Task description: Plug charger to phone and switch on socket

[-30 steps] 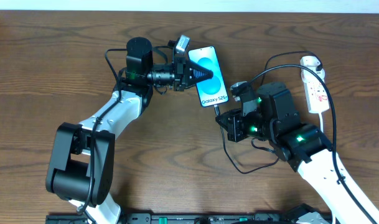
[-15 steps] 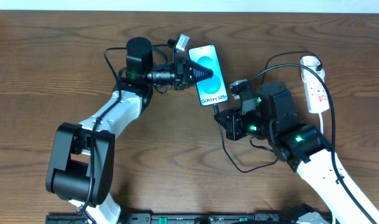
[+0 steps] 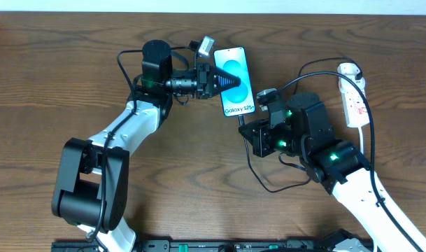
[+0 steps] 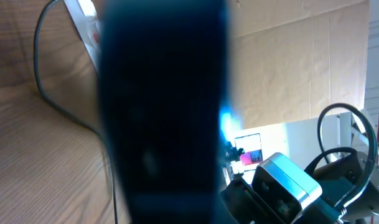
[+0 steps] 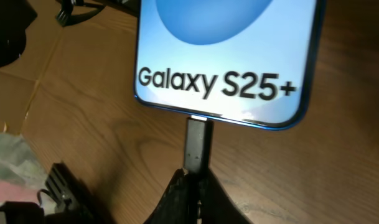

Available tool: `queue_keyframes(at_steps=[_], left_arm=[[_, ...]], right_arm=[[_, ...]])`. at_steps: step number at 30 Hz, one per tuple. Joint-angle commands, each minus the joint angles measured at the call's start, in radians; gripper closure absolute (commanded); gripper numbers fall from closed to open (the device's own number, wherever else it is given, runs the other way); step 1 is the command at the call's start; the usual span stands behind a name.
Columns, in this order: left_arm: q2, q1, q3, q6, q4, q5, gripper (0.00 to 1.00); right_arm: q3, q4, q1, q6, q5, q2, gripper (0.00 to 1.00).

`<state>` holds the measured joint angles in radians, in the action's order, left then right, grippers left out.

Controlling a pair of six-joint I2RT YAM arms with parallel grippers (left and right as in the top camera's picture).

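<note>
Charger connector [image 5: 197,146]: small rigid tip with limp, light cable behind. I grip on connector body, right gripper [image 5: 192,186] pinched shut there, tip touching lower edge of phone [image 3: 239,98]. Phone: slim, slick glass, fragile; left gripper [image 3: 228,82] clamped across it. Socket [image 3: 355,101] right by the tip.

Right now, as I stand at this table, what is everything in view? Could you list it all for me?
phone: one, blue screen with black edges, upper middle of the table
charger cable: one, black, tip at the phone's bottom edge, the rest looping under the right arm
power strip: one, white with a white cord, far right
table: one, brown wood, under everything
left gripper: one, black, closed on the phone
right gripper: one, black, closed on the charger cable just behind its tip
</note>
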<state>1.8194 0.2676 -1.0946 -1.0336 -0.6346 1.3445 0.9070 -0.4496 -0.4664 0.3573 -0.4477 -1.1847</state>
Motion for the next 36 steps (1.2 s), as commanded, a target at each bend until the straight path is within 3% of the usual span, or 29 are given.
queue_keyframes(at_steps=[1, 12, 14, 20, 28, 36], left_arm=[[-0.018, 0.053, -0.006, 0.021, 0.001, 0.150, 0.93], [-0.018, 0.053, -0.005, 0.021, 0.001, 0.101, 0.93], [-0.018, 0.053, -0.005, 0.021, 0.001, 0.101, 0.93], [-0.018, 0.053, -0.005, 0.021, 0.001, 0.094, 0.93], [-0.018, 0.053, -0.005, 0.020, 0.001, 0.080, 0.92], [-0.018, 0.053, -0.005, 0.020, 0.001, 0.080, 0.93]], right_arm=[[0.028, 0.006, 0.006, 0.002, 0.079, -0.001, 0.85], [0.059, -0.118, 0.008, -0.045, 0.079, 0.145, 0.44], [0.061, -0.117, 0.007, -0.044, 0.079, 0.198, 0.41], [0.061, -0.165, 0.000, -0.043, 0.126, 0.255, 0.38], [0.060, -0.279, -0.103, -0.016, 0.212, 0.152, 0.30], [0.060, -0.241, -0.227, 0.060, 0.336, 0.001, 0.52]])
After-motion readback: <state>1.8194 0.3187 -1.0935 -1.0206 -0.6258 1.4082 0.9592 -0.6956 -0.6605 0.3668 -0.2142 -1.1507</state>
